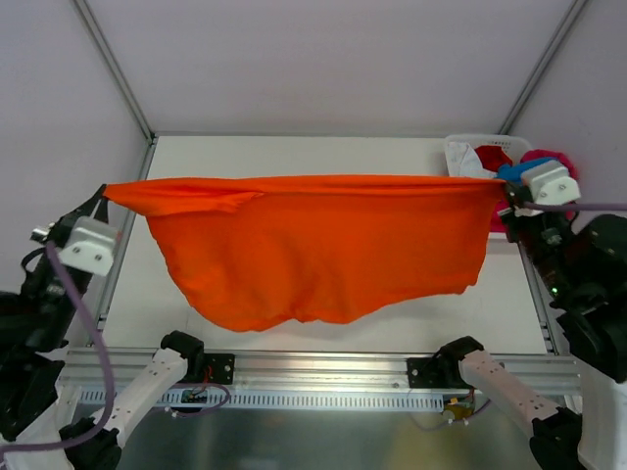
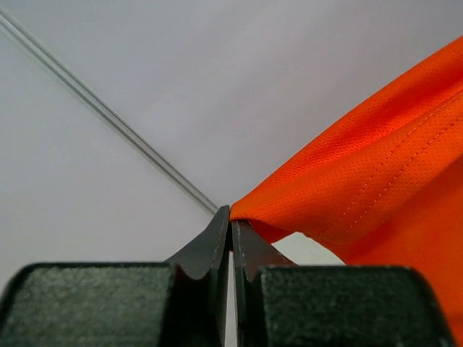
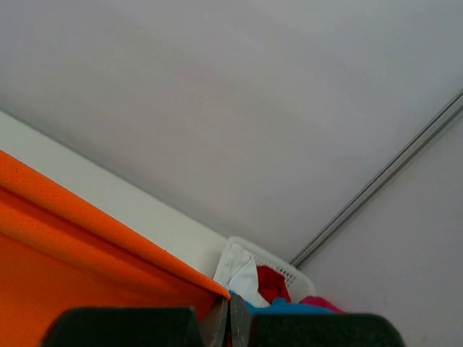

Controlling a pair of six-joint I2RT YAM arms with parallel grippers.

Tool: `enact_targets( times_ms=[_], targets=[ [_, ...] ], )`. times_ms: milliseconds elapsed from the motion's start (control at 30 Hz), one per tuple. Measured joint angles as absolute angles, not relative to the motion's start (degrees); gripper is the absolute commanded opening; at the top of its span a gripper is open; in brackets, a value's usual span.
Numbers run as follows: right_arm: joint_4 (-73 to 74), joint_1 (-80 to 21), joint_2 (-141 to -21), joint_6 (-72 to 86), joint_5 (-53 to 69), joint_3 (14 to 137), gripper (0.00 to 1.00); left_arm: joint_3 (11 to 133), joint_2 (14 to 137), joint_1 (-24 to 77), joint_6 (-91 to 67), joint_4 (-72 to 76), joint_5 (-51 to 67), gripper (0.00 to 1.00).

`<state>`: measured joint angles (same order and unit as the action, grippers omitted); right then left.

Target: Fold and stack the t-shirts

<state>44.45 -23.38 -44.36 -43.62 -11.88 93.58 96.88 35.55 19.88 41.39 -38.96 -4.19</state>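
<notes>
Tension runs along the top edge of the orange t-shirt (image 1: 323, 250), which hangs spread wide between the two arms above the tabletop (image 1: 294, 152). The left fingers (image 1: 99, 198) pinch one upper corner at 9 o'clock in the top view. The right fingers (image 1: 509, 196) pinch the opposite corner at 3 o'clock, so the upper hem draws a nearly straight line across the middle. A narrow flap is doubled over just under that hem on the 9 o'clock side. Below, the cloth sags in a broad curve toward 6 o'clock. Whether its lowest edge touches the tabletop cannot be told.

From the left wrist, the left fingers (image 2: 219, 238) are pressed together with the orange t-shirt (image 2: 376, 173) caught between their tips. The mesh fabric and its stitched seam fan out toward 3 o'clock. From the right wrist, the right fingers (image 3: 219, 318) are likewise closed on a corner of the orange t-shirt (image 3: 65, 267), which stretches away toward 9 o'clock.

At about 2 o'clock in the top view a white basket (image 1: 460, 147) stands at the far corner of the tabletop, just beyond the right fingers. Bunched in it are a white shirt (image 1: 470, 164), a red shirt (image 1: 495, 157), a blue shirt (image 1: 509, 173) and a magenta-pink shirt (image 1: 544, 155). The right wrist view shows the basket (image 3: 239, 249) with the same heap: white shirt (image 3: 242, 278), red shirt (image 3: 271, 283), blue shirt (image 3: 289, 307) and magenta-pink shirt (image 3: 318, 302).
</notes>
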Motion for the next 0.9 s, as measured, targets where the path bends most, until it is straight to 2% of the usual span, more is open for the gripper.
enact_targets(
  times_ms=[233,533,700,900],
  targets=[
    [40.93,-22.31,-53.52,-43.94,-16.75,76.51,0.0,84.25,43.29,19.81,42.61,-39.11,-7.73,0.0],
    [25.98,-20.4,-79.83,-50.0,-22.52,56.51,0.0,67.88,67.57,18.55,43.75,-30.28,-7.84,0.0],
    [15.68,-19.59,-90.45,-53.65,-24.45,55.13,0.0,63.35,76.93,15.97,44.03,-22.02,-7.55,0.0],
    [7.73,-18.04,-100.09,-56.23,-25.28,58.72,0.0,59.92,82.24,14.85,44.16,-8.88,-7.75,0.0]
  ],
)
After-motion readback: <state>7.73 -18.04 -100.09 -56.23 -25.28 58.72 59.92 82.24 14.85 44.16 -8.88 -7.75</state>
